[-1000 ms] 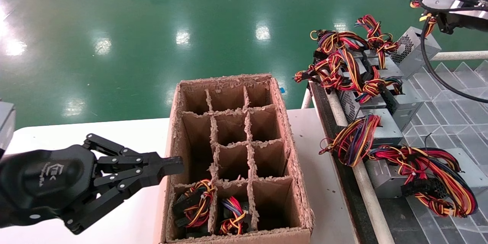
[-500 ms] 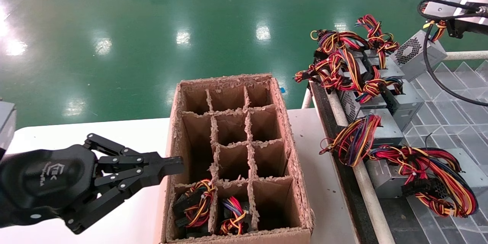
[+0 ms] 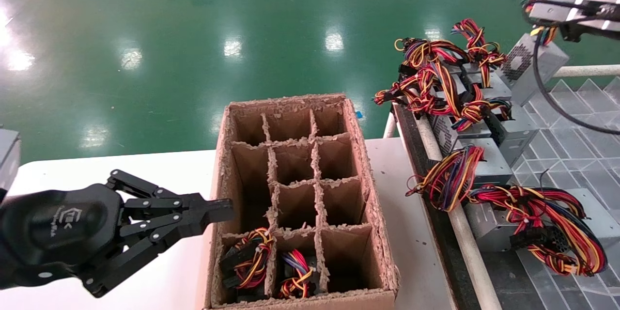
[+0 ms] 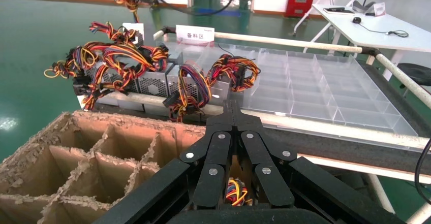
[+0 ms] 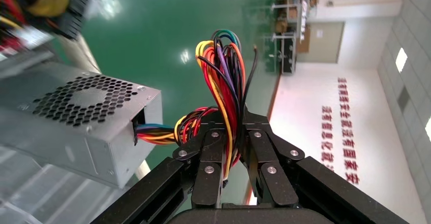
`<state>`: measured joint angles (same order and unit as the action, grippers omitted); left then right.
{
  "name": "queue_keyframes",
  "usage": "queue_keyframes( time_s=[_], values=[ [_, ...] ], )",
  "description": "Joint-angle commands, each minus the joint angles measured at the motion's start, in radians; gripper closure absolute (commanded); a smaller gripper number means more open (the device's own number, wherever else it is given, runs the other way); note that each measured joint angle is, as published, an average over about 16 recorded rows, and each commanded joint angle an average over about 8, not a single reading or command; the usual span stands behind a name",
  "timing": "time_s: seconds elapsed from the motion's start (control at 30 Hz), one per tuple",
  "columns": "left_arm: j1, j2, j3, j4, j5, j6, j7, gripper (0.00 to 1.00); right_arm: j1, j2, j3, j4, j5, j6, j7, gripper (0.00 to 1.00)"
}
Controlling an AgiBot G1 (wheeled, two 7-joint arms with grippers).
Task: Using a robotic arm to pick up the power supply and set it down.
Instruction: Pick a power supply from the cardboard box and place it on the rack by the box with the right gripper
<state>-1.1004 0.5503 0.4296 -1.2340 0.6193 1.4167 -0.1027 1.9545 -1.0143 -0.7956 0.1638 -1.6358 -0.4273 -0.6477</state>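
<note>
Nearest, the left gripper [image 3: 215,210] idles by the box [image 3: 361,155], fingers closed on nothing. Farther off, the right gripper [image 5: 233,125] has its fingers pinched on the wires [image 5: 223,76] of the supply [image 3: 530,65], which hangs above the rack [image 3: 571,150]. A stiff, probably heavy box on soft wires may swing; other supplies [image 3: 472,128] crowd below.

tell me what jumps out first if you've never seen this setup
The tangled red, yellow and black wires piled over grey power supplies on the rack at the robot's right. Above them the right hand dangles one power supply by its wire bundle. In front sits a divided cardboard box, mostly empty.
</note>
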Motion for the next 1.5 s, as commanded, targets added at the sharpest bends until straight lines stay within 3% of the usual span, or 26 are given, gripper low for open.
queue_keyframes(
  time_s=[0.03, 0.77, 1.5],
  values=[
    [0.0, 0.0, 0.0, 0.0, 0.0, 0.0, 0.0, 1.0, -0.006, 0.001, 0.003, 0.011, 0.006, -0.011, -0.01, 1.0],
    [0.0, 0.0, 0.0, 0.0, 0.0, 0.0, 0.0, 1.0, -0.017, 0.01, -0.031, 0.026, -0.051, 0.046, -0.1, 1.0],
    [0.0, 0.0, 0.0, 0.0, 0.0, 0.0, 0.0, 1.0, -0.075, 0.059, -0.013, 0.127, -0.015, 0.031, -0.192, 1.0]
  ],
)
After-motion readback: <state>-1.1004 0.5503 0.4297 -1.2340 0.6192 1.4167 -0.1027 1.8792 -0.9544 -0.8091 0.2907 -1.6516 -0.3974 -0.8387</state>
